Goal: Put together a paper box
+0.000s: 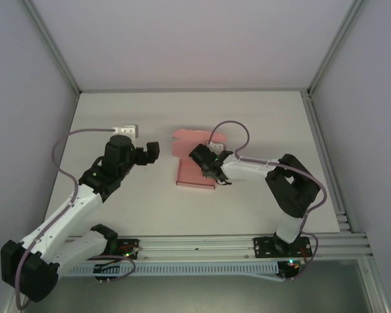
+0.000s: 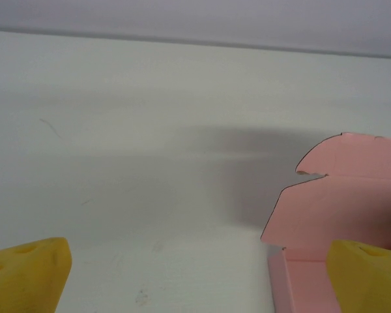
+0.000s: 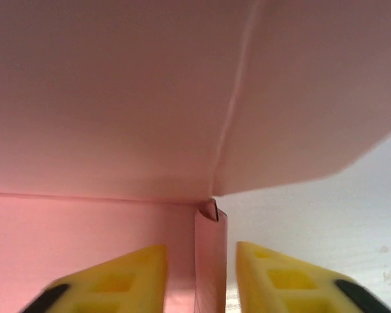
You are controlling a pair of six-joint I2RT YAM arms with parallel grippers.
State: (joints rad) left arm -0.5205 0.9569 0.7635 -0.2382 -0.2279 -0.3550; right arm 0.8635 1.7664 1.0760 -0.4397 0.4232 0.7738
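Paper box point(image 1: 194, 171), half-folded at the middle of the table point(image 1: 117, 111), looks light, thin and easily creased. Slightly open, the right fingers point(image 3: 127, 274) straddle its right wall unclamped; the left fingers point(image 2: 32, 264) gape wide, empty, just beside it. Best gripped at wall edges.

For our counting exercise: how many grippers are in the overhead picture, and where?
2. The left gripper sits left of the paper box, apart from it; the right gripper straddles the box's right wall. None seems hidden.
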